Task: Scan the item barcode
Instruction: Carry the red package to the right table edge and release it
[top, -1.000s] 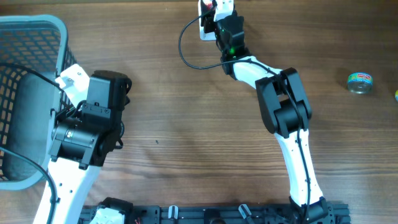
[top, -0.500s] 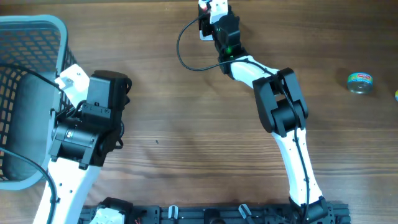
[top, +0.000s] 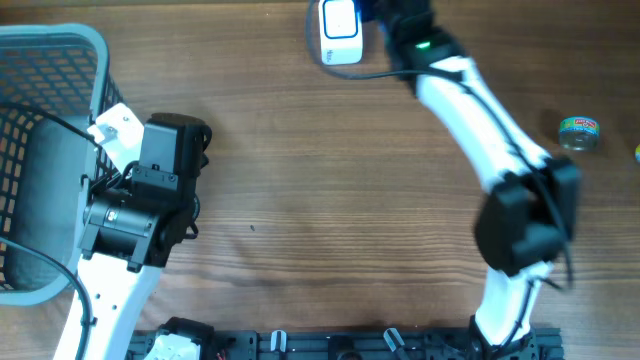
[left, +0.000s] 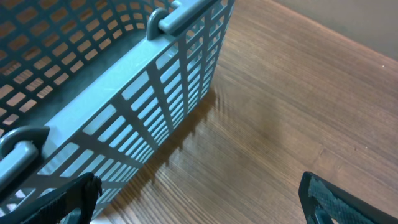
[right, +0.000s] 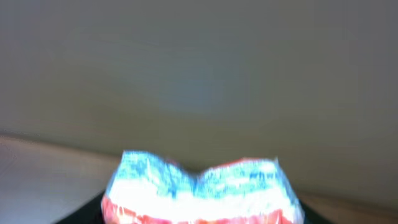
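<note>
Packet (right: 202, 186), red, white and blue, blurred, pinched in the right gripper (top: 390, 10) at the table's (top: 300, 180) far edge, just beside the white scanner (top: 340, 30). Left gripper (left: 202, 202) gapes wide beside the blue basket (top: 60, 45). Small tin (top: 578, 132) lies well apart, rightward.

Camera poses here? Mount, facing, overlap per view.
Overhead: above the table, looking straight down; left arm, right arm, basket, scanner and can show.
Left wrist: on the left arm, angled down at the basket wall and wood; left gripper open, tips at the bottom corners.
Right wrist: blurred, faces a plain wall; held packet fills the bottom edge.
Shared: overhead and left wrist both show basket and table.
</note>
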